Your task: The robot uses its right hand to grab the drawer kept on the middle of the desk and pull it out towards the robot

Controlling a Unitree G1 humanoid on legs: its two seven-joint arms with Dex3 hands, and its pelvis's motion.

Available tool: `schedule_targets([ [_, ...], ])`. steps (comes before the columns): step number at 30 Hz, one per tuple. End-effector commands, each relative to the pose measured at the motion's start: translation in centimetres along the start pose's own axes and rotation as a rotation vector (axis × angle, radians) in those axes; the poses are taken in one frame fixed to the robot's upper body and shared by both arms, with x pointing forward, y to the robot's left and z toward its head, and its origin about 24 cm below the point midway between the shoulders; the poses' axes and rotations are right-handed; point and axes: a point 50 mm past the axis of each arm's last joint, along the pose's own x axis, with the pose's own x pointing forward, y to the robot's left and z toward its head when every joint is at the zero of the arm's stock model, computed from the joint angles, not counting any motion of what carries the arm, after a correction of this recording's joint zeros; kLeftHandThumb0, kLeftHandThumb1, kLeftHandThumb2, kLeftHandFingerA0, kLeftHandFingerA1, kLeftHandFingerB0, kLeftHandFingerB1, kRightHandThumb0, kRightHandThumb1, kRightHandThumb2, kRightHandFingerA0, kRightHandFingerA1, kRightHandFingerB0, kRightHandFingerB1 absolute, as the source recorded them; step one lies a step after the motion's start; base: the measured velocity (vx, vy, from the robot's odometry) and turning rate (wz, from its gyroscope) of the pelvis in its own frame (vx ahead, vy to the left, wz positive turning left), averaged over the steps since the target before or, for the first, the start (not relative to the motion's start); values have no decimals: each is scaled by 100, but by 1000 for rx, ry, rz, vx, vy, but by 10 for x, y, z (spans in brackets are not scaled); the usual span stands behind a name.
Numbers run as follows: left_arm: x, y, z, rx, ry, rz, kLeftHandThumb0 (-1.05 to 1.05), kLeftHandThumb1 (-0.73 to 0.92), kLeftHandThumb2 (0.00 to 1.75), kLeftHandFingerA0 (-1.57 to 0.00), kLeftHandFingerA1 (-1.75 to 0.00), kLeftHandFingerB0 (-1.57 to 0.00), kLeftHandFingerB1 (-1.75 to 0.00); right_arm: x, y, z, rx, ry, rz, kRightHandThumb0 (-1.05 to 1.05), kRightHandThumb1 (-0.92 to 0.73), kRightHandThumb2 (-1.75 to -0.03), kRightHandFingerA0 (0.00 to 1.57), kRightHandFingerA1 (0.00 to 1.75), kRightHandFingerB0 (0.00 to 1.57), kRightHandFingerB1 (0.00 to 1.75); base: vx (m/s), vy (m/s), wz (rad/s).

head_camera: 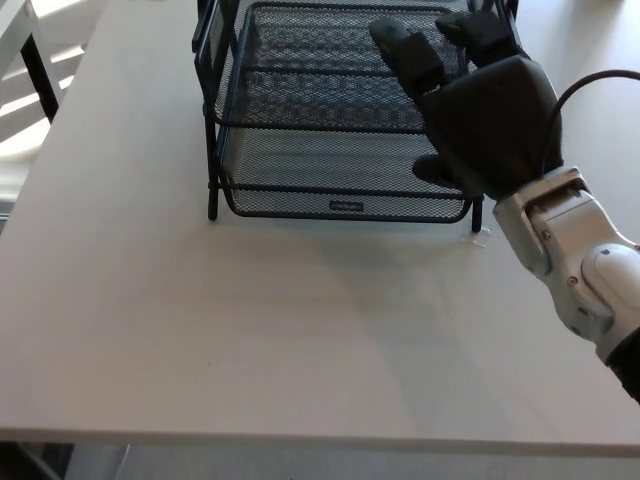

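Note:
A black wire-mesh drawer rack (330,110) stands at the far middle of the pale desk (250,320). Its lowest drawer (320,175) sticks out a little, with a small label on its front rim. My right hand (480,110) hovers over the rack's right front corner, fingers (410,55) spread and stretched above the upper tray, thumb near the lower drawer's right end. It holds nothing. The hand hides the rack's right side. My left hand does not show.
A dark frame with white slats (30,60) stands off the desk's left edge. A black cable (600,85) loops from my right wrist. The desk's front edge runs along the bottom of the view.

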Motion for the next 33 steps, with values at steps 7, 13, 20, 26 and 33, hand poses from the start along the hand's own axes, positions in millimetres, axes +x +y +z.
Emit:
schedule_targets([
  [7,2,6,0,17,1,48,-31,67,59,-60,-94,-62,-64,4,5,-30,-207,-62,-179,-62,-39,-78,61,70,36,54,0,0,0],
  [13,2,7,-1,7,-7,70,-30,67,60,-60,-98,-63,-69,2,6,-35,-178,-95,-209,-54,-49,-56,87,77,56,52,0,0,0],
  [20,2,10,-1,32,-7,78,-29,67,59,-61,-97,-63,-67,0,4,-32,-173,-171,-268,-53,-55,-57,100,116,87,63,0,0,0],
  [26,2,12,0,31,-21,95,-28,67,59,-61,-94,-64,-66,0,2,-28,-141,-196,-343,-52,-53,-56,102,115,91,64,0,0,0],
  [33,2,12,-1,34,-20,101,-28,68,59,-60,-102,-64,-69,-1,1,-24,-131,-231,-389,-54,-55,-57,104,104,89,69,0,0,0],
])
